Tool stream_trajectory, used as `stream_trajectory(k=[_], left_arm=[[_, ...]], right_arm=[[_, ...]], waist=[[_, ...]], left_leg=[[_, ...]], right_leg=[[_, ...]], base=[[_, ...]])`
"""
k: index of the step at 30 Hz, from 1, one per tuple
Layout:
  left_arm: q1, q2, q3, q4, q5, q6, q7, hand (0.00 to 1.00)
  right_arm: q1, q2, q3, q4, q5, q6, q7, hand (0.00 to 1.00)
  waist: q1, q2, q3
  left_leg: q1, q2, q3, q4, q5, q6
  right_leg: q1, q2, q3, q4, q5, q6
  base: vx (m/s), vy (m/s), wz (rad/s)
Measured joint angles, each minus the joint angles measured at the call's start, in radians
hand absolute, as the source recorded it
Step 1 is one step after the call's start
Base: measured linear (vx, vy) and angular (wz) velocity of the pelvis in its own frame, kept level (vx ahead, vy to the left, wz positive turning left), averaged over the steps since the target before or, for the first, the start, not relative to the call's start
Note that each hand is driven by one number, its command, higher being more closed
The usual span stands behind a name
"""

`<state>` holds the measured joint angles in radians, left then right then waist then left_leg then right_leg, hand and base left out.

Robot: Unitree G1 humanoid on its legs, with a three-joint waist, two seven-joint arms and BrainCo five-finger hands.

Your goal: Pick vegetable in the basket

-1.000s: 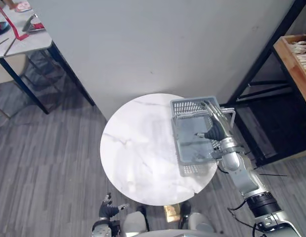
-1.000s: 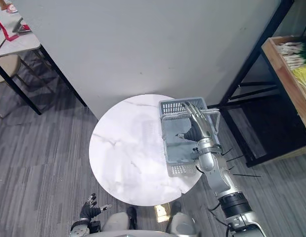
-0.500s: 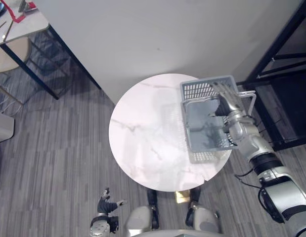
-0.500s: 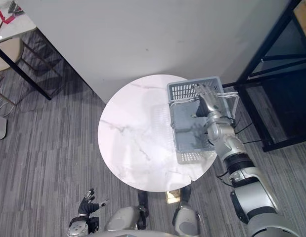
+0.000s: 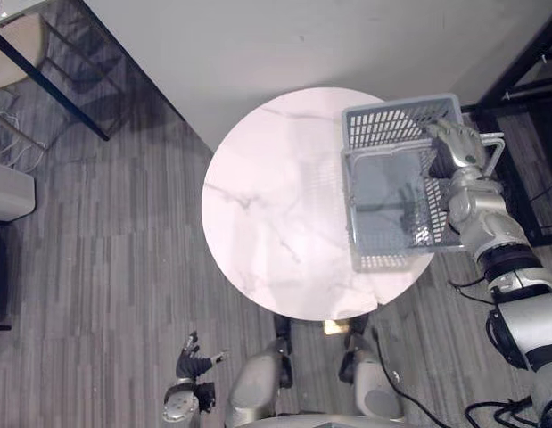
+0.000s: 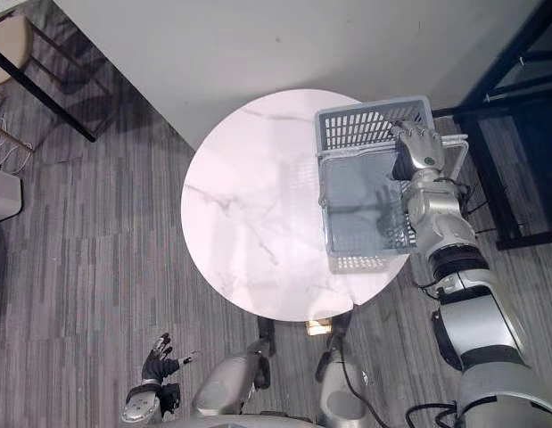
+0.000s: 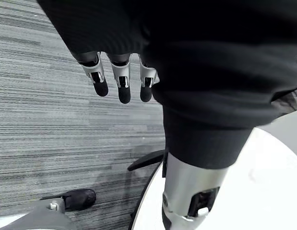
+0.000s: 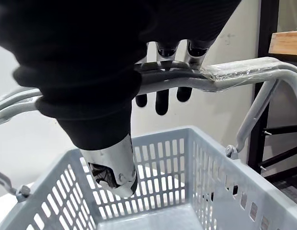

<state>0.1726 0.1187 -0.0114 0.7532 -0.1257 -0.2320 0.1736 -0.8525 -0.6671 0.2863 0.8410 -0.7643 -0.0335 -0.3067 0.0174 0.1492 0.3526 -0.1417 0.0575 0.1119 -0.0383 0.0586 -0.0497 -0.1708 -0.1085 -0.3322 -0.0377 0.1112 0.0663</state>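
Grey plastic basket [image 5: 399, 126], bare inside, sits at the white round table's [image 5: 276, 205] right edge, where my right hand [image 5: 454, 144], flat over it a moment ago, is now open at its handle [image 8: 234, 74], so gripping looks next; my left hand [image 5: 193, 366] hangs straight-fingered by the table's near side.

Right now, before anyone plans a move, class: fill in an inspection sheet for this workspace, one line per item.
Surface: round white marble table, top bare apart from the basket.
Job's things: grey slatted basket at the table's right edge, inside looks bare; no vegetable seen. Cannot tell whether it rests on the top.
Clutter: nothing seen.
Hands: right hand open at the basket's handle; left hand low over the floor, fingers straight, holding nothing.
Cables: black cables on the floor near the robot's right leg and arm.
Surroundings: grey plank floor, white wall behind the table, black metal rack to the right.
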Motion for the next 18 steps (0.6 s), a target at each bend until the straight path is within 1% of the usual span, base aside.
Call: stream_trajectory(k=[4, 6, 9, 11, 13, 14, 16, 17, 18], left_arm=[[-0.001, 0.0, 0.001, 0.005, 0.0, 0.001, 0.0, 0.0], [-0.001, 0.0, 0.001, 0.006, 0.001, 0.003, 0.0, 0.0], [-0.001, 0.0, 0.002, 0.006, 0.002, 0.007, 0.0, 0.0], [0.0, 0.0, 0.005, 0.005, 0.003, 0.01, 0.001, 0.0], [0.0, -0.001, 0.005, 0.003, 0.003, 0.012, 0.001, 0.0], [0.0, -0.002, 0.007, 0.002, 0.005, 0.012, 0.001, 0.0], [0.002, -0.002, 0.02, 0.002, 0.012, 0.018, 0.001, 0.0], [0.002, -0.002, 0.023, 0.001, 0.013, 0.022, 0.0, 0.0], [0.002, -0.002, 0.023, 0.001, 0.017, 0.028, 0.0, 0.0]], right_arm=[[0.005, 0.002, -0.005, -0.005, 0.03, 0.0, 0.003, 1.0], [0.014, 0.001, -0.025, -0.027, 0.05, -0.001, 0.005, 1.0], [0.05, 0.001, -0.026, -0.056, 0.053, 0.0, 0.009, 1.0], [0.114, 0.003, -0.046, -0.129, 0.07, 0.002, 0.014, 1.0], [0.197, 0.003, -0.083, -0.218, 0.093, 0.006, 0.018, 1.0], [0.239, 0.006, -0.103, -0.259, 0.109, 0.006, 0.018, 1.0], [0.319, 0.029, -0.152, -0.362, 0.143, 0.007, 0.018, 1.0], [0.367, 0.041, -0.18, -0.431, 0.166, 0.007, 0.018, 1.0], [0.398, 0.048, -0.198, -0.477, 0.183, 0.006, 0.018, 1.0]], waist=[[-0.001, 0.002, 0.007], [-0.001, -0.002, 0.01], [0.001, -0.004, 0.011], [0.001, -0.008, 0.013], [-0.005, -0.011, 0.014], [-0.005, -0.015, 0.013], [-0.01, -0.034, 0.01], [-0.021, -0.05, 0.01], [-0.035, -0.061, 0.008]], left_leg=[[0.001, 0.0, 0.001, -0.002, 0.0, 0.0], [0.005, 0.0, 0.003, -0.003, 0.0, 0.0], [0.019, 0.001, 0.012, -0.002, -0.001, -0.001], [0.038, 0.003, 0.026, -0.001, -0.009, -0.004], [0.064, 0.006, 0.041, 0.006, -0.026, -0.001], [0.076, 0.009, 0.05, 0.012, -0.037, -0.003], [0.086, 0.014, 0.075, 0.035, -0.059, -0.004], [0.086, 0.017, 0.085, 0.053, -0.072, -0.004], [0.088, 0.018, 0.087, 0.06, -0.077, -0.005]], right_leg=[[-0.001, 0.001, 0.003, -0.001, 0.0, 0.0], [0.001, 0.001, 0.008, -0.001, 0.0, 0.0], [0.009, 0.002, 0.03, 0.0, 0.0, 0.0], [0.016, 0.004, 0.058, 0.004, 0.0, 0.001], [0.037, 0.008, 0.078, 0.004, 0.001, 0.001], [0.045, 0.011, 0.09, 0.005, 0.001, 0.001], [0.047, 0.017, 0.118, 0.008, 0.001, 0.001], [0.049, 0.019, 0.132, 0.008, 0.0, 0.002], [0.052, 0.02, 0.137, 0.008, 0.0, 0.003]], base=[[0.0, 0.0, 0.0], [0.02, 0.018, -0.04], [0.02, 0.017, -0.08], [0.02, 0.023, -0.22], [0.02, 0.018, -0.29], [0.02, 0.019, -0.33], [0.0, 0.01, -0.42], [0.0, -0.003, -0.35], [0.0, -0.006, -0.24]])
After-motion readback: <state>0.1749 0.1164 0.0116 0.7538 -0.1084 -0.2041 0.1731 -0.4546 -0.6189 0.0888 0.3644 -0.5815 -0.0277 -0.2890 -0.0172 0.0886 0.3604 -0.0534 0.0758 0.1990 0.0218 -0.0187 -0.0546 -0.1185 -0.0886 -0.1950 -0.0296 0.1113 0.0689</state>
